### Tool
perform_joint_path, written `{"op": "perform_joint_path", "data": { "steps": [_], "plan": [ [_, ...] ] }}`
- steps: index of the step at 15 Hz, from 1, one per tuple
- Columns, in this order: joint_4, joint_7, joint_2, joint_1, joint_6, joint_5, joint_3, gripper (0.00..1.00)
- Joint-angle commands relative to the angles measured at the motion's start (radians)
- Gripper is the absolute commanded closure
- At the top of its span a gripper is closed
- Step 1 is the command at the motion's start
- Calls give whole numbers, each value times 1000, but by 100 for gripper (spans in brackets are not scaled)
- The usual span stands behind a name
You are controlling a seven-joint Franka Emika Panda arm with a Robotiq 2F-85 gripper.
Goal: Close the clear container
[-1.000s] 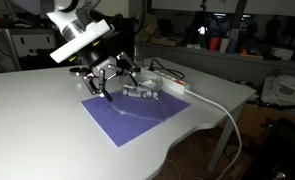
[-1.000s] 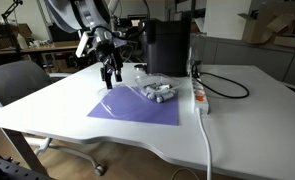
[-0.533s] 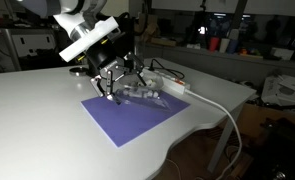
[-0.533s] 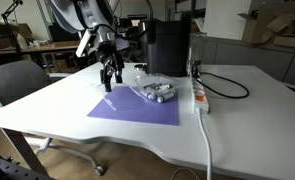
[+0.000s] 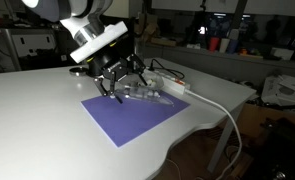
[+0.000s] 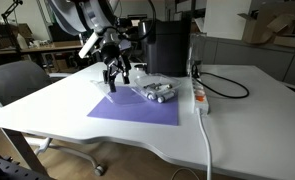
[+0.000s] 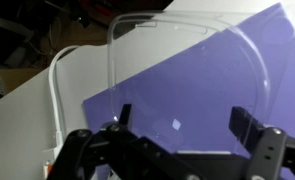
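Over the purple mat (image 5: 137,120), I had edged the gripper (image 5: 122,91) closer to the clear lid (image 7: 187,60) (fingers spread wide, gripping nothing); the clear container (image 6: 157,92) still awaited closing.

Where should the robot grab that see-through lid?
Probably pinch the clear lid at its near edge, coming from straight above. It looks thin and flat on the purple mat, so only its rim would fit between the fingers of the open gripper.

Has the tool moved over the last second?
Yes. In an exterior view the tool has shifted over the purple mat toward the clear container.
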Motion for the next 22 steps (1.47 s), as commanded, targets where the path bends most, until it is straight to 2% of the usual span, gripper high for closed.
{"op": "perform_joint_path", "data": {
  "steps": [1, 6, 15, 22],
  "plan": [
    [-66, -43, -66, -9, 75, -38, -4, 0],
    [-104, -124, -117, -31, 124, -11, 5, 0],
    [-149, -321, -198, -82, 57, 39, 12, 0],
    [-158, -496, -231, -137, 90, 8, 8, 0]
  ]
}}
